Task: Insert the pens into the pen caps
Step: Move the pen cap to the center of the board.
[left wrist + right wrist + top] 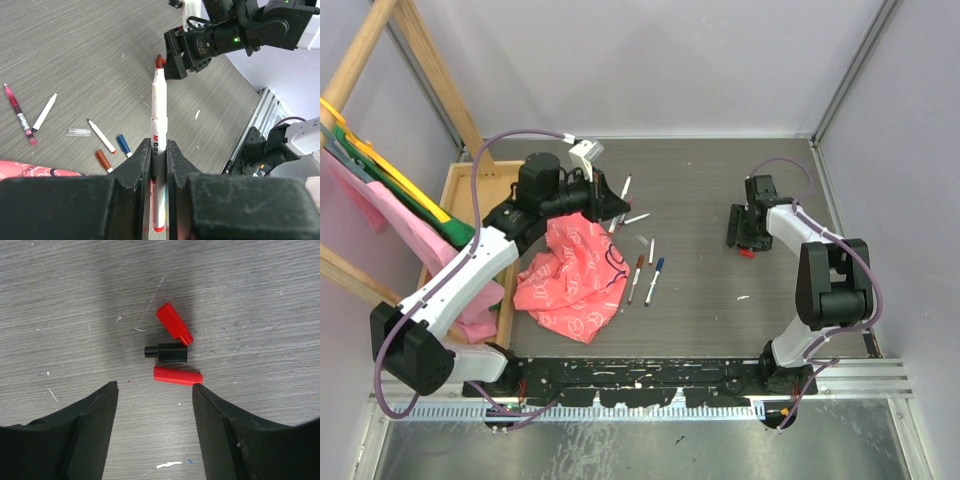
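L claw (159,150): jaws narrow, clamped on the held pen (159,107). White barrel, gripped abt mid-length. Its red tip (160,62) points away from the claw toward the R arm; the butt end sticks out on the near side of the fingers. Pen looks clear of the tabletop (75,45). Top view: L claw (612,207) sits over the far edge of the pink cloth (575,275), left of centre.

R claw (155,386): jaws wide, nothing between them, pointing down over 3 loose caps on the right side of the tabletop.
- near red cap (177,375): closest to the claw, lying crosswise.
- black cap (167,353): just beyond it, roughly parallel, thin gap between.
- far red cap (174,323): tilted, its lower end at the black cap's right end.

Top view: R claw (745,228) hides most of the group; one bit of red shows at its near side.

Btwn the arms, right of the cloth, loose pens lie flat on the tabletop:
- red-capped pen (637,278) and blue-capped pen (654,280), side by side just beside the cloth.
- short white pen (651,250), just beyond those two.
- one more white pen (625,188) farther back, near the L claw.

L wrist view also shows a pink-barrelled pen (19,114) and a clear cap (79,132) lying apart.
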Controlling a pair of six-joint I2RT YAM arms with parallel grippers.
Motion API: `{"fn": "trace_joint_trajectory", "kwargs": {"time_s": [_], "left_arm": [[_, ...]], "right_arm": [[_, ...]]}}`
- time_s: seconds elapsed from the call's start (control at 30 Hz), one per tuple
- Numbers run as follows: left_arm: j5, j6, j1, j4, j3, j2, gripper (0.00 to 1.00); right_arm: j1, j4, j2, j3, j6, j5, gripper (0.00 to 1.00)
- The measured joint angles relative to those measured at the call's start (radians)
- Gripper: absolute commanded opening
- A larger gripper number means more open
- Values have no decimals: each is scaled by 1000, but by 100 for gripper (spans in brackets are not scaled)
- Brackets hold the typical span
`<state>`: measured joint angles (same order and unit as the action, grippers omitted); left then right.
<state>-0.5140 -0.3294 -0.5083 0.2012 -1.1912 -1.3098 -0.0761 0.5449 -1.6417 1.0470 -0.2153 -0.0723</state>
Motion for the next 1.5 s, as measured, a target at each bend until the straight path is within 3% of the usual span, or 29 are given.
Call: {"fn": "trace_joint_trajectory", "kwargs": {"time_s": [0.13,0.7,1.5], "left_arm": [[-11,0,0,0,-2,-5,0],[-32,0,5,0,-2,-5,0],[-53,-5,12,0,-4,-6,0]], "right_arm": [[2,-7,-11,-8,6,5,74],[18,-84,-93,-7,47,23,74],[23,-67,-58,-38,-1,84,74]]}}
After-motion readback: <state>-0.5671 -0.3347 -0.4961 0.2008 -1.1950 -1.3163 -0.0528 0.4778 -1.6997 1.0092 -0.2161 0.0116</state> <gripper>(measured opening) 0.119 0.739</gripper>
